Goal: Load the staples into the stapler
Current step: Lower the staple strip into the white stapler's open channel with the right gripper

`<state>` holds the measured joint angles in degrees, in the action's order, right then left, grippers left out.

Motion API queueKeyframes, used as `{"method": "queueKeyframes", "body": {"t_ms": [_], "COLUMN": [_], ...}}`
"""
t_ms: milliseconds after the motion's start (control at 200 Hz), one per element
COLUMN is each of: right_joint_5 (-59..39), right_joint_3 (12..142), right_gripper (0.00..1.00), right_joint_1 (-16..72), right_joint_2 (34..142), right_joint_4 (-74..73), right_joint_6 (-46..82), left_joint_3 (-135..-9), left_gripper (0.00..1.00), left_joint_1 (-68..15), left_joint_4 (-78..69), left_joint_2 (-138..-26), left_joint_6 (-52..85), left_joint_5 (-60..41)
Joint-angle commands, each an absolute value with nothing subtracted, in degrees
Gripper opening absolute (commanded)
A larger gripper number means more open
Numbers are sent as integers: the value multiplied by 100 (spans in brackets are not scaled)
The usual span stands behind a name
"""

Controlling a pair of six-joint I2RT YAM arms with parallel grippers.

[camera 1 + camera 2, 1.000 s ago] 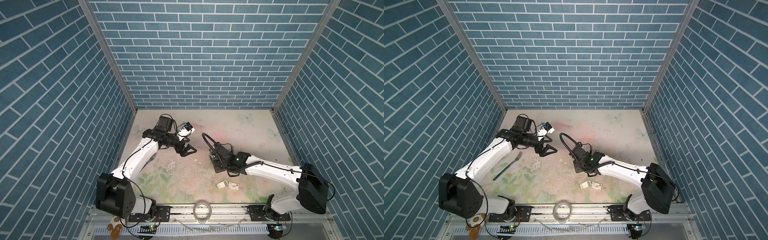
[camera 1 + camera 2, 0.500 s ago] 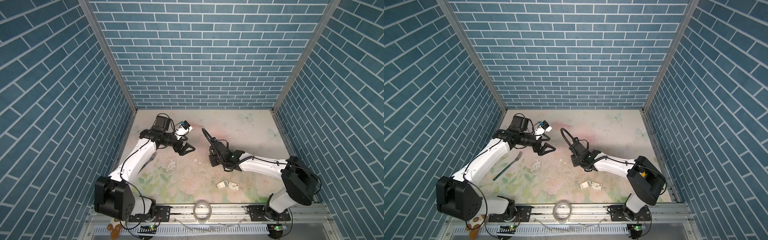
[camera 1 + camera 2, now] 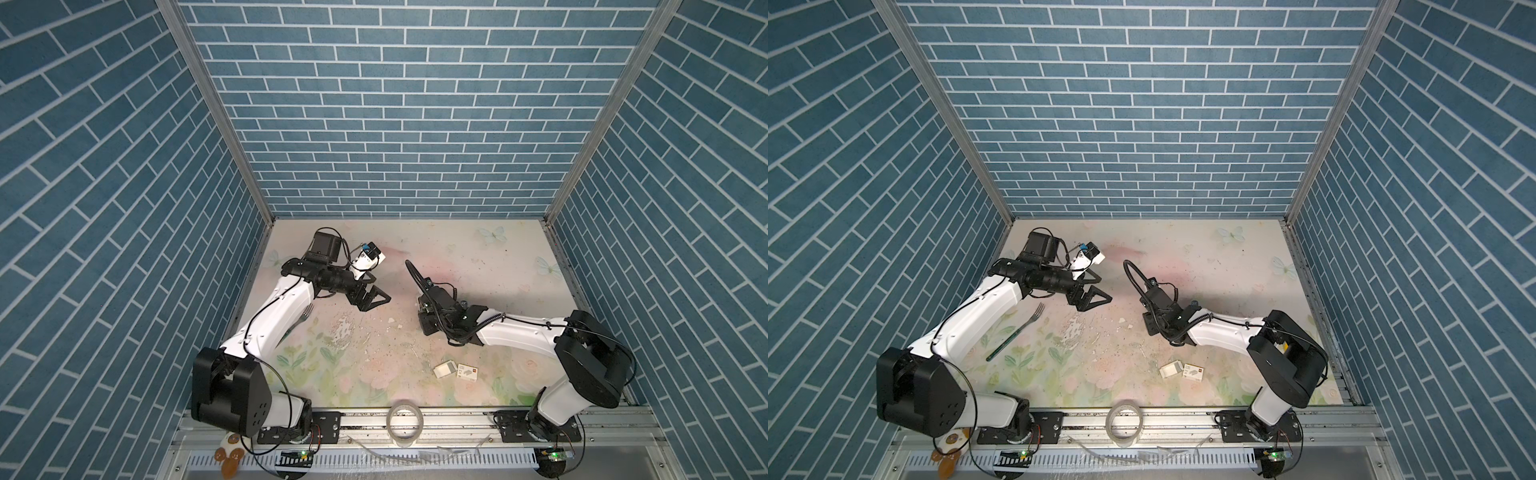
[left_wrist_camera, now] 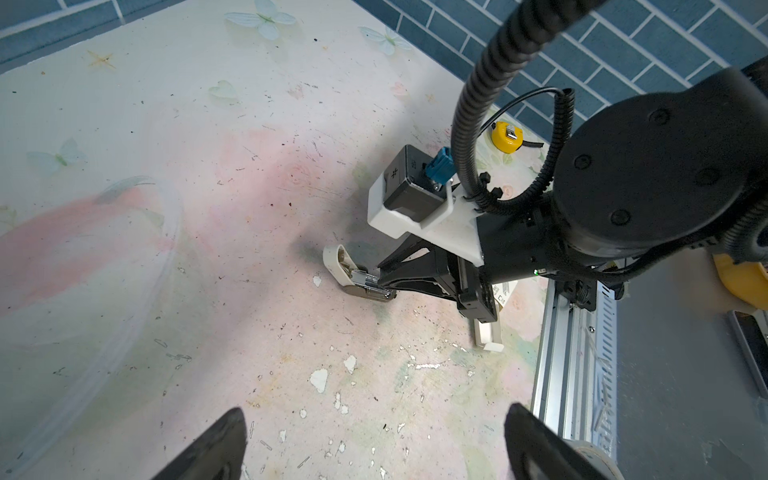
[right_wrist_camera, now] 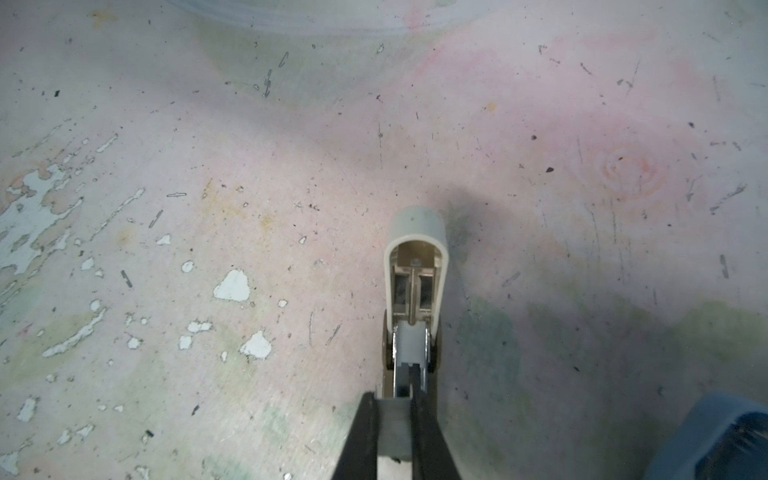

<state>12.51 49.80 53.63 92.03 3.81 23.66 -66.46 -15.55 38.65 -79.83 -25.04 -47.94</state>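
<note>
The stapler [image 5: 415,266], cream with a metal channel, lies on the mat with its lid swung open. My right gripper [image 5: 394,405] is shut on a grey strip of staples at the end of its open channel; the left wrist view shows the right gripper's tips at the stapler [image 4: 353,274]. In a top view the right gripper [image 3: 424,311] hides the stapler. The staples' packaging lies nearer the front: a printed box [image 3: 467,372] and its white tray [image 3: 444,369]. My left gripper [image 3: 380,301] hovers open and empty left of the stapler, its fingertips [image 4: 232,419] wide apart.
A fork [image 3: 1017,332] lies by the left arm. A roll of clear tape [image 3: 405,426] sits on the front rail. A yellow tape measure [image 4: 507,135] is behind the right arm. Loose staples and paint chips litter the mat [image 3: 365,357].
The right arm's elbow has swung in toward the left, and its gripper has moved down and over to the stapler with the staples. The left gripper has barely moved.
</note>
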Motion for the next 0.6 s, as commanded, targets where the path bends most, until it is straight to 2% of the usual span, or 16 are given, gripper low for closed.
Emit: {"method": "queueKeyframes", "body": {"t_ms": [0,595], "right_joint_5": [1406,1282], "right_joint_3": [4917,4931], "right_gripper": [10,10], "right_joint_1": [5317,5230], "right_joint_2": [9331,9615], "right_joint_4": [255,36], "right_joint_6": [2180,2154], "left_joint_3": [-6583,-6531], "left_gripper": [98,98], "left_joint_1": [-1512,-1512], "left_joint_4": [3832,3778], "left_joint_2": [-8026,-8086], "left_joint_6": [-2487,-2487], "left_joint_5": [-4919,-4929]}}
